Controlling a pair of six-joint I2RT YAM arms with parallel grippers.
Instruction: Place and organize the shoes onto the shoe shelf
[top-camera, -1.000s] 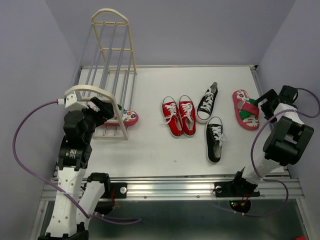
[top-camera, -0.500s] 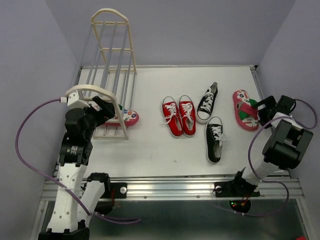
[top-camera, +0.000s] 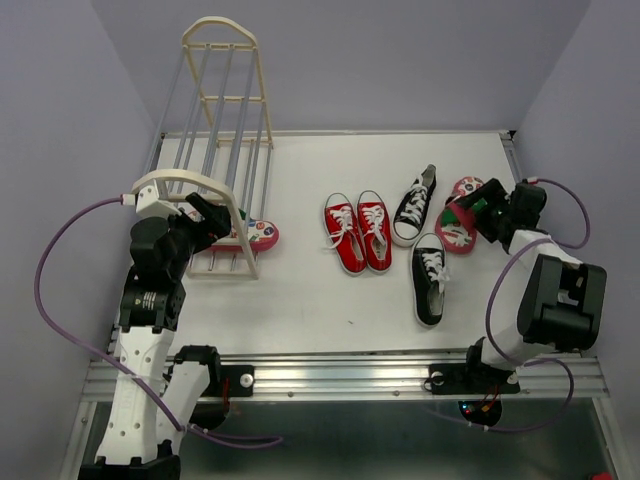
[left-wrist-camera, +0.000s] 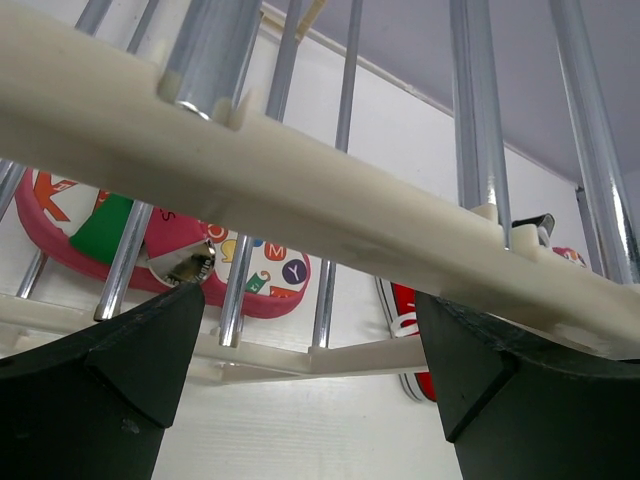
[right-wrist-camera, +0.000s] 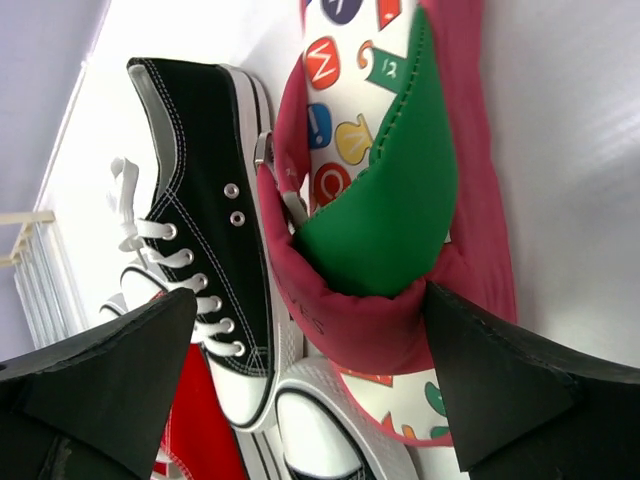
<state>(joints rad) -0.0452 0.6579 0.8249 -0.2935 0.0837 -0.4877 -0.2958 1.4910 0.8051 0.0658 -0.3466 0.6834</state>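
Fingers (right-wrist-camera: 90, 400) wide apart, both empty: R gripper (right-wrist-camera: 310, 292) straddles flip-flop (right-wrist-camera: 380, 210), L gripper (left-wrist-camera: 308, 295) by shoe shelf (left-wrist-camera: 300, 190).

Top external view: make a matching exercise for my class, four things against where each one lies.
Things: 1 red sneakers; 2 left flip-flop; 3 right flip-flop; 4 shoe shelf.
Places: A between the right gripper's fingers; B along the table's left side; C mid-table, side by side; D at the shelf's near end.
Pairs: 1-C; 2-D; 3-A; 4-B.
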